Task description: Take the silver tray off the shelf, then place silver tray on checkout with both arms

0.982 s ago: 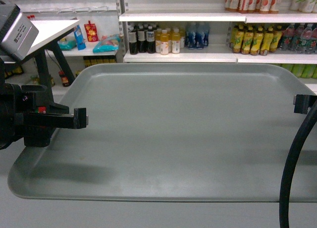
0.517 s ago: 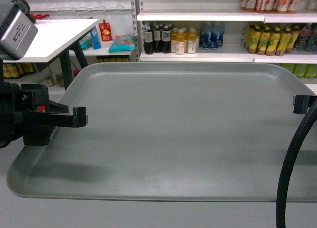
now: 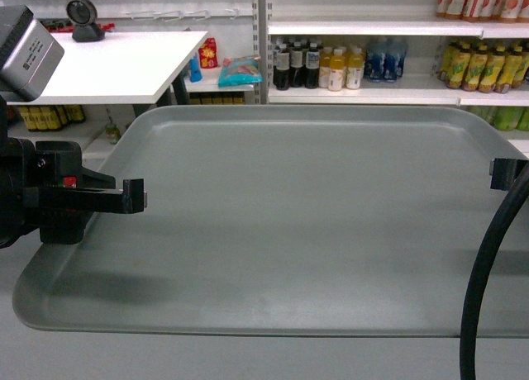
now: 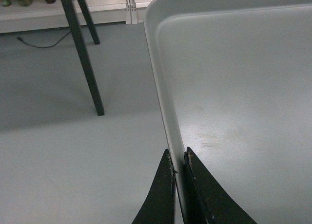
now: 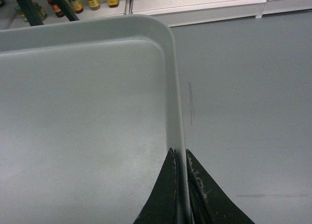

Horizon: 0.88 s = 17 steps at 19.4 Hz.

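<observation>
The silver tray [image 3: 297, 223] hung level in the air over the grey floor [image 4: 73, 151], carried from both sides. The left gripper [image 4: 179, 161] had its fingers pinched tight on the tray's left rim, and the right gripper [image 5: 179, 156] was clamped on the right rim the same way. The white counter [image 3: 116, 62] sat off to the back left, with drink shelves [image 3: 388, 95] behind.

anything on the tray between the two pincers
No. In the head view the silver tray is bare between the left pincer and the right pincer, each clamping a side rim.
</observation>
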### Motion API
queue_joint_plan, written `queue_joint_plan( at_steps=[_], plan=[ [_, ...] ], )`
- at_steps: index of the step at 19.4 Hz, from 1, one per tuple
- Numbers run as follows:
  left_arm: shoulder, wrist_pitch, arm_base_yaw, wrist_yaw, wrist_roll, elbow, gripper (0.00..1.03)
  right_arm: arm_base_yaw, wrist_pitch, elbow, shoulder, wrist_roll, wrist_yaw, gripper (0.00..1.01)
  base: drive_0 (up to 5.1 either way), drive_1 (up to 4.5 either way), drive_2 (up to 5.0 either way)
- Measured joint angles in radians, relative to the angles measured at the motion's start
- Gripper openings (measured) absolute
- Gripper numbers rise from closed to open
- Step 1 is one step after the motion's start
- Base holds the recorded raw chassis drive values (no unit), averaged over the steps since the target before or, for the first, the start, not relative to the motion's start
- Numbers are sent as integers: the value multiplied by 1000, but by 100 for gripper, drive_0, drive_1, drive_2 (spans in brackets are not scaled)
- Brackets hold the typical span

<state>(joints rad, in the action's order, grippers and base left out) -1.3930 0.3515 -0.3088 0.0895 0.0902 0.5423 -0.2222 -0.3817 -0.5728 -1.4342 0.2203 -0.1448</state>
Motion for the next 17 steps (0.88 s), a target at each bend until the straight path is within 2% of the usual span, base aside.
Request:
queue_joint_plan(
  at_steps=[17],
  plan=[
    [-1,-2,0,1,0,0,4,0,1,0,-3,0,-1,3,-495,246,246]
  ],
)
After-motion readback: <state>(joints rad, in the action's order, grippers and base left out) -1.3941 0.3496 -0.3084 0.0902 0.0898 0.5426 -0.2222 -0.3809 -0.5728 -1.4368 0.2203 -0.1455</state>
